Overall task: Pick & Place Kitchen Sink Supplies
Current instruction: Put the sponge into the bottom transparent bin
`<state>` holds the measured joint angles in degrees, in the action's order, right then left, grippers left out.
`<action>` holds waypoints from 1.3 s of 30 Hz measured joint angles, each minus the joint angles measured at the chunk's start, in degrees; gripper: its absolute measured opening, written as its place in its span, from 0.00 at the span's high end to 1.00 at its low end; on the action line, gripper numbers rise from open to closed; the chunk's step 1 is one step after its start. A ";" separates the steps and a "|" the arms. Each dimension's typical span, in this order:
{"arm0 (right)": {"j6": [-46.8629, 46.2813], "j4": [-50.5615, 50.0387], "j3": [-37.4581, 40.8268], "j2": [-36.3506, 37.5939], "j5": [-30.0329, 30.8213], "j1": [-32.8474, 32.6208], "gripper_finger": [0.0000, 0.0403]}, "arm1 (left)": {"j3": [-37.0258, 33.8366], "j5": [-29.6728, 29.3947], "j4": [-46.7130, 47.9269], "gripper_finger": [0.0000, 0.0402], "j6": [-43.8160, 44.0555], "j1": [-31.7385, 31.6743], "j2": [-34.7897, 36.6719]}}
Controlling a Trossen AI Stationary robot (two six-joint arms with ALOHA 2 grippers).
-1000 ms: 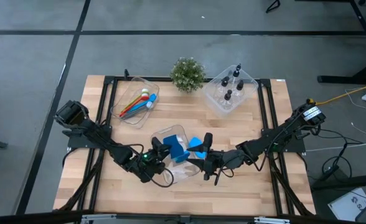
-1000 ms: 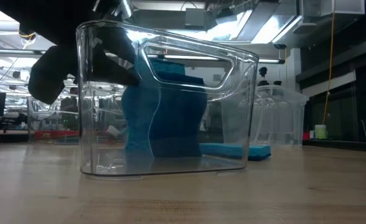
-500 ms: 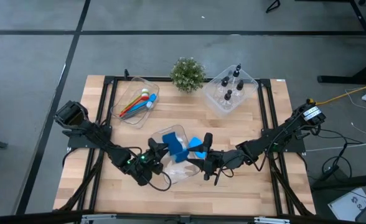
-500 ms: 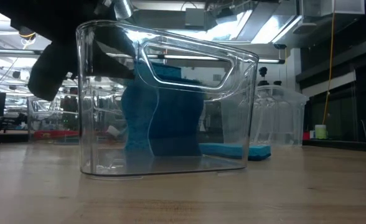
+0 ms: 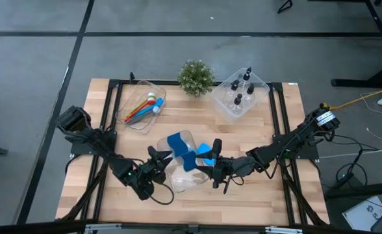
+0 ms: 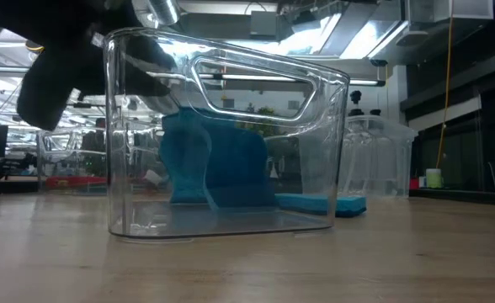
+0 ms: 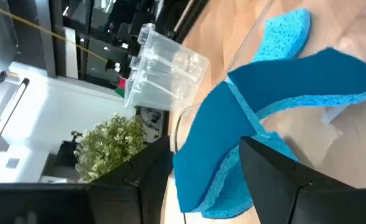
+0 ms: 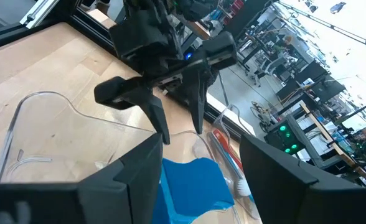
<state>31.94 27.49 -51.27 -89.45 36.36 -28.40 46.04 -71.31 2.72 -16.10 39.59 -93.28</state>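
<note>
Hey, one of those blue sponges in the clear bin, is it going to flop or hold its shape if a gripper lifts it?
The sponge will probably hold its shape: it already stands up inside the bin. Its porous edge in the left wrist view suggests it is light and squashy, so fingers would likely pinch it thin. The rough surface should not slip much.

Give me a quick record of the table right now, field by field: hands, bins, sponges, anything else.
left hand: open, at the near bin's left edge, holding nothing
right hand: open, at that bin's right side
near bin: clear, middle front of the table
sponges in bin: two, blue and wavy, standing side by side
third sponge: blue, flat on the table beside the bin
brush bin: back left, coloured brushes inside
bottle bin: back right, black-capped bottles inside
plant: back centre
</note>
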 joint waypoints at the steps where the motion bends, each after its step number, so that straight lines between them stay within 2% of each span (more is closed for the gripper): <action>1: 0.00 0.00 0.00 0.00 0.00 0.00 0.47 | 0.00 -0.35 0.47 0.53 1.07 0.38 0.31; 6: 0.00 -0.02 0.00 0.00 0.00 0.00 0.47 | 0.00 0.18 5.78 0.53 11.49 1.65 6.29; 13: 0.00 -0.03 0.00 0.00 0.00 0.00 0.47 | 0.00 5.02 21.66 0.53 26.41 2.06 21.29; 18: -0.79 -0.03 0.00 0.00 0.00 -0.02 0.47 | -0.49 5.10 32.52 0.53 37.56 2.51 31.73; 29: -5.41 -0.28 0.01 0.29 0.01 -0.02 0.47 | -14.99 4.84 32.83 0.54 49.70 4.58 50.93; 39: -10.16 -2.82 0.02 2.19 -0.37 -0.02 0.47 | -27.64 5.43 24.19 0.54 51.07 4.58 66.52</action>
<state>21.78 24.66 -51.24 -87.26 35.99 -28.42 18.40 -65.89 26.91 34.97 44.16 -26.76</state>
